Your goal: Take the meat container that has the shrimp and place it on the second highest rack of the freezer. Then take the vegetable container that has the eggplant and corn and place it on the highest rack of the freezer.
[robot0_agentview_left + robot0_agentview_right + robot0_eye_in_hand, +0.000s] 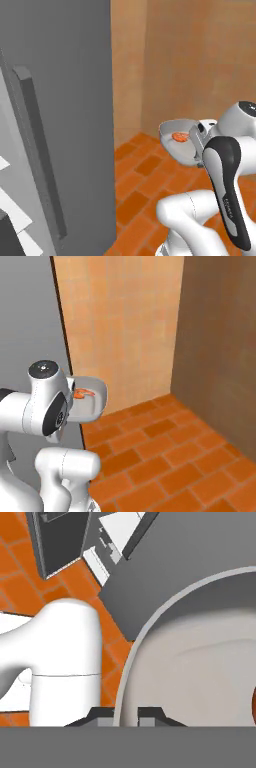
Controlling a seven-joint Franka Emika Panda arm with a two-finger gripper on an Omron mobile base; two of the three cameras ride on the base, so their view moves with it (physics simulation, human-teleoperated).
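Shrimp container (179, 141) tilted, fingers (150, 716) clamped on rim

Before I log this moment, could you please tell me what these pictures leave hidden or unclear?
- Hand: in the hand view, its tips are cut by the bottom edge on the container's rim; in the base views the arm covers it.
- Shrimp in the meat container: too small to count.
- Freezer racks: left base view, cut off at the left edge.

The container (200, 662) was cut off by the hand view's edge at 3 o'clock. The shrimp (179, 136) was too small to tell clearly, and the arm hid the claw in both base views.
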